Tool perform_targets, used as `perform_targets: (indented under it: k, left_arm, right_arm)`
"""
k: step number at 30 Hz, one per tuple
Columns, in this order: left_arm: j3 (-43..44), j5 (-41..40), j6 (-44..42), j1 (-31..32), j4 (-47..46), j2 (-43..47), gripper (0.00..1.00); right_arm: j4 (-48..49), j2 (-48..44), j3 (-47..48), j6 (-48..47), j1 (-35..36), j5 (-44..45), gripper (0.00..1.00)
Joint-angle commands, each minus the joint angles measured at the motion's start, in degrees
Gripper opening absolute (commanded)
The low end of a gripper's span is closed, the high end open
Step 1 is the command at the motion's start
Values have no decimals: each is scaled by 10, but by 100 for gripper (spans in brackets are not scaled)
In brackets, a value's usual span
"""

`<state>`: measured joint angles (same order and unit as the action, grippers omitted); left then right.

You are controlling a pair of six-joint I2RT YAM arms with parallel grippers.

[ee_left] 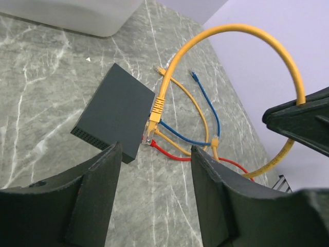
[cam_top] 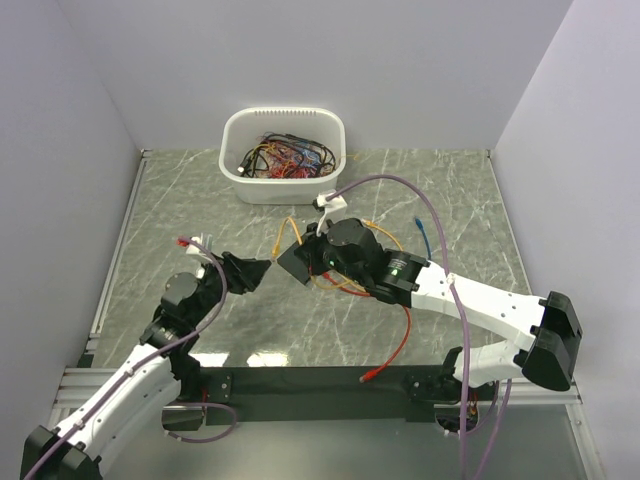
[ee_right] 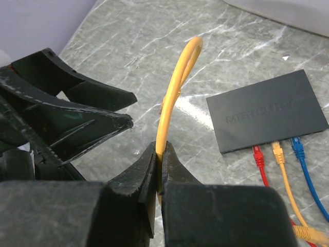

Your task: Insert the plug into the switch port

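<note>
The matte-black switch (ee_right: 267,110) lies flat on the marble table; it also shows in the left wrist view (ee_left: 115,110) and the top view (cam_top: 293,262). Red (ee_right: 257,153), yellow (ee_right: 278,150) and blue (ee_right: 297,145) plugs sit in ports along its near edge. My right gripper (ee_right: 160,149) is shut on a yellow cable (ee_right: 175,92). The cable arcs up in a big loop (ee_left: 247,30). Its plug (ee_left: 154,109) hangs tip-down in the air between my grippers. My left gripper (ee_left: 154,149) is open and empty, close to the switch.
A white tub (cam_top: 283,155) full of tangled cables stands at the back. Loose yellow (ee_left: 160,70) and blue (ee_left: 193,75) plug ends lie beyond the switch. A red cable (cam_top: 400,340) trails toward the front edge. Walls close in left and right.
</note>
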<state>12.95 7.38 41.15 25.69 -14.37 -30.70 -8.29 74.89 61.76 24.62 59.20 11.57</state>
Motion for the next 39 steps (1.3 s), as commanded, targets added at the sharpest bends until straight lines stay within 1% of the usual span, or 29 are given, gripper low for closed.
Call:
perform_targets:
  k: [1,6,17,20,24,27,33,39]
  left_arm:
    - [-9,19,-9,0,-57,-14,61]
    - [-12,26,-9,1,-83,-45,57]
    - [-12,23,-12,14,-139,-109,54]
    - [-7,23,-13,20,-153,-130,50]
    - [1,12,-24,32,-160,-154,42]
    - [4,6,-30,36,-167,-162,39]
    - [15,-4,-47,37,-167,-168,38]
    - [27,3,-65,37,-174,-183,39]
  right_arm:
    - [11,-24,0,-5,-2,8,0]
    - [14,-26,-2,-1,-2,-4,0]
    - [18,-32,-8,-1,-2,-18,0]
    - [15,-33,-7,-3,-3,-18,0]
    - [14,-33,-8,-3,-2,-22,0]
    - [13,-38,-11,-3,-2,-26,0]
    - [7,-44,-19,-1,-2,-36,0]
    - [3,-45,-22,1,-3,-45,0]
